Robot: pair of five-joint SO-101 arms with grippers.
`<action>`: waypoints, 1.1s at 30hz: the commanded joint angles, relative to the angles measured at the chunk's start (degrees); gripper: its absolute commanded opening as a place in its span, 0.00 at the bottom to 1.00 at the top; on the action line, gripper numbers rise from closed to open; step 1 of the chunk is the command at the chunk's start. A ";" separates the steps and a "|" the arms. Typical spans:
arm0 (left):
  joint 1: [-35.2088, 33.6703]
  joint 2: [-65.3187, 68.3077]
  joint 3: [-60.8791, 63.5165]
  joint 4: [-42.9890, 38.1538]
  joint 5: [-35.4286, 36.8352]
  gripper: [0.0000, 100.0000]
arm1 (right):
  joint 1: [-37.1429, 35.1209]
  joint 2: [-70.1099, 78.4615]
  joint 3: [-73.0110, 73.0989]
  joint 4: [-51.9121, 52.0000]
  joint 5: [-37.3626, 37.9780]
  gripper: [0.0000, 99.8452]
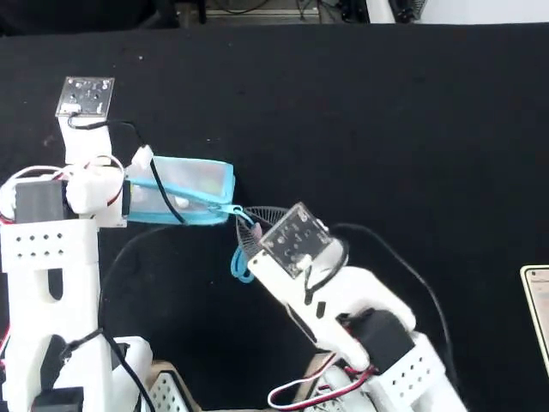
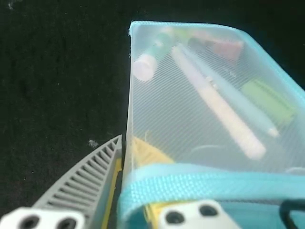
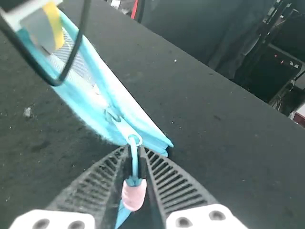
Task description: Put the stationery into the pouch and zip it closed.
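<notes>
Zipping stage. Stationery (image 2: 214, 109) sits inside pouch (image 1: 193, 184); left end effector (image 2: 127, 143) clamps its 9 o'clock end, right end effector (image 3: 135, 155) clamps the zip pull (image 3: 134, 191). Next: draw slider fully home.

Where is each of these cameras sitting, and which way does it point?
High view: fixed above the table, looks down on left arm, right arm and the pouch between.
Left wrist view: rides the left arm, looks past the left hand at pens in the pouch.
Right wrist view: rides the right arm, looks past the right hand at the zipper pull it grips.
Shared: all show the pouch.
</notes>
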 commanded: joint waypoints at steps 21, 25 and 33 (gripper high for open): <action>-0.40 23.38 -37.76 13.71 0.35 0.06 | 1.05 42.59 -54.64 18.55 8.62 0.01; 1.01 22.86 -39.52 13.63 0.62 0.21 | 1.05 42.95 -53.93 18.46 8.53 0.01; -1.54 11.87 -45.14 13.63 0.26 0.20 | 1.05 42.95 -53.32 13.80 8.53 0.01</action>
